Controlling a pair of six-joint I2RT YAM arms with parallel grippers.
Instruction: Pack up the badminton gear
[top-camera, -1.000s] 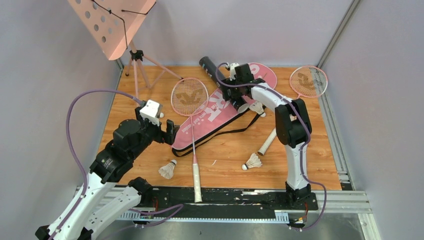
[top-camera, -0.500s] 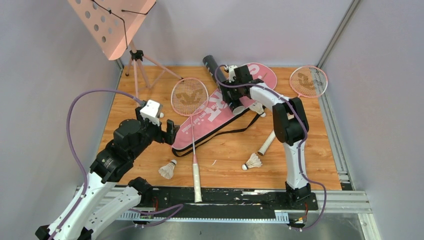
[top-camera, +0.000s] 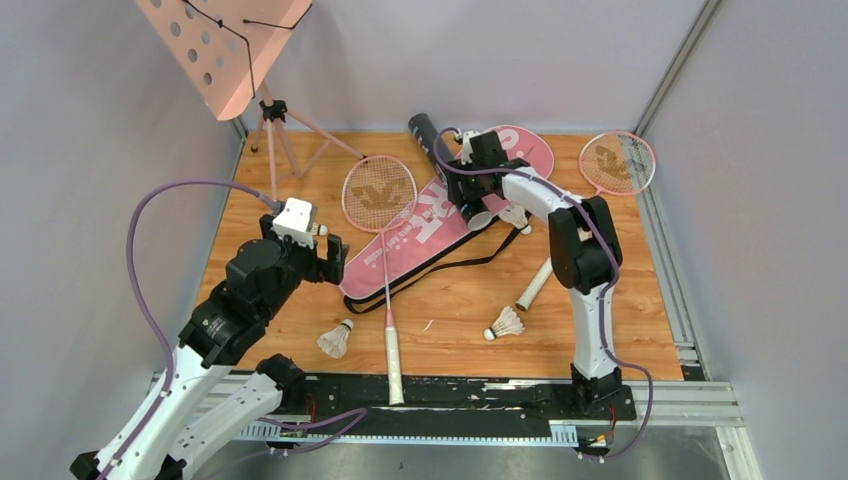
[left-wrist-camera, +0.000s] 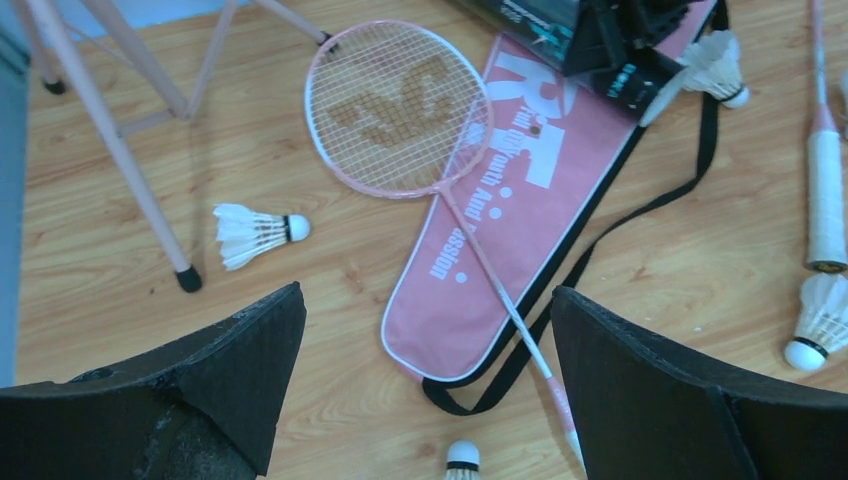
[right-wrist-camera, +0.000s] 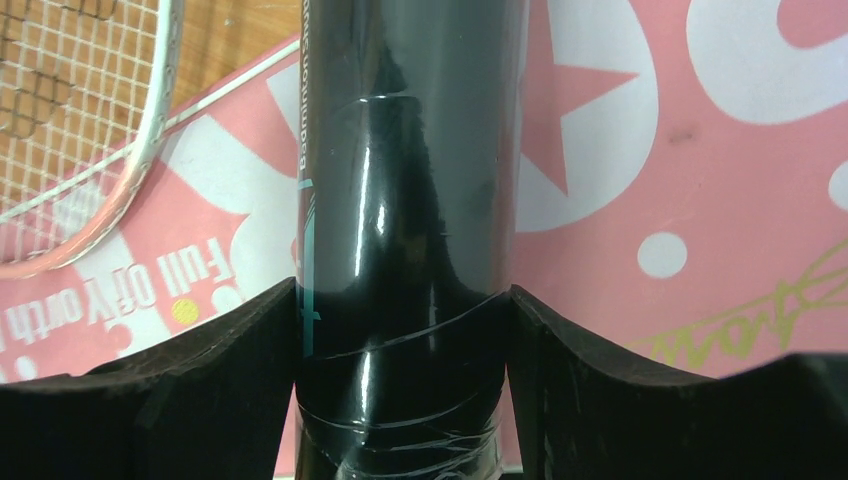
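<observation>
The black tube (top-camera: 425, 132) lies slanted across the wide end of the pink racket bag (top-camera: 430, 230). My right gripper (top-camera: 464, 186) is on it, and in the right wrist view both fingers press the sides of the tube (right-wrist-camera: 405, 200) at the gripper (right-wrist-camera: 402, 290). One pink racket (top-camera: 380, 193) lies over the bag, its white handle (top-camera: 394, 360) toward me. A second racket (top-camera: 617, 162) lies at the right. Shuttlecocks (top-camera: 335, 338) (top-camera: 506, 324) (top-camera: 516, 215) rest on the floor. My left gripper (top-camera: 325, 255) (left-wrist-camera: 428, 293) hovers open and empty over the bag's narrow end.
A pink perforated music stand (top-camera: 225, 50) on tripod legs (top-camera: 275, 140) stands at the back left, one leg near another shuttlecock (left-wrist-camera: 255, 231). The bag's black strap (top-camera: 480, 262) loops over the wooden floor. Grey walls close in both sides.
My right gripper's jaws have closed in onto the black tube, whose far end has shifted slightly right. My left gripper has drifted a little left and away, still open.
</observation>
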